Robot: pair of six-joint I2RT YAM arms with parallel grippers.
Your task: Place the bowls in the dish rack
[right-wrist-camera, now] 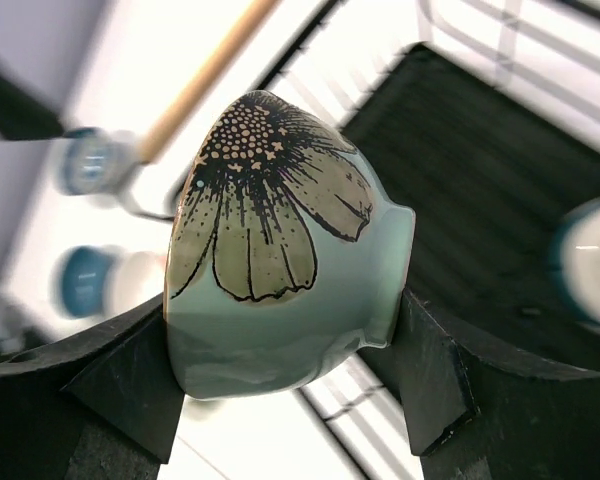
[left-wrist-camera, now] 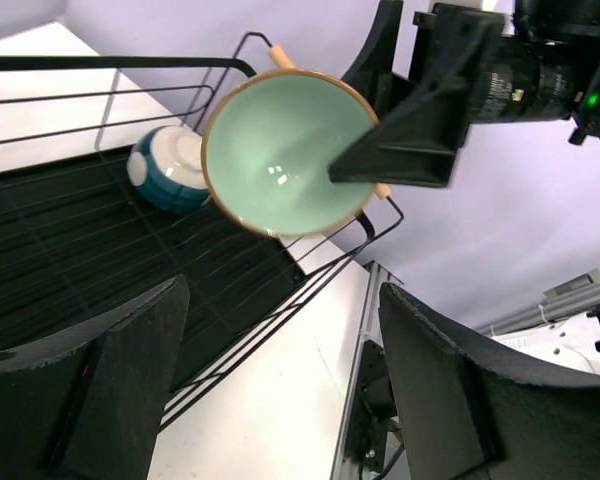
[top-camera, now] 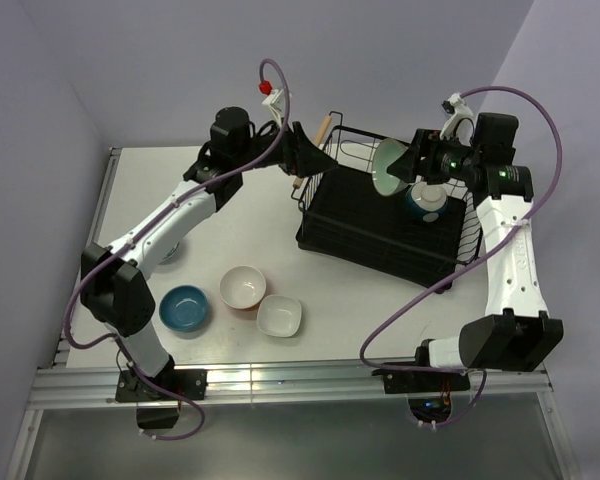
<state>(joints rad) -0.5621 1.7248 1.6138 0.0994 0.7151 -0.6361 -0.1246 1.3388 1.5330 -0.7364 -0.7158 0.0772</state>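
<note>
Hanging wide open with nothing between its fingers, the left pincer (top-camera: 302, 150) sits right at the left end of the big black wire dish rack (top-camera: 370, 230), just beside the rack's light wooden handle (top-camera: 321, 130); well away from it, back toward the arm bases, three bowls sit close together on the white table (top-camera: 230, 215): a glossy blue round ceramic bowl (top-camera: 184, 307), a round white bowl with an orange outside (top-camera: 243, 286) and a squarish white bowl (top-camera: 279, 315); the right pincer (right-wrist-camera: 288, 340) is clamped on a mint green ceramic bowl with a brownish rim and a dark flower painted outside (top-camera: 388, 168), tipped on its side over the rack with its mouth facing the left pincer; just below that pincer, a small blue-and-white patterned bowl (top-camera: 425, 203) is already on the rack floor; can't tell which way up.
</note>
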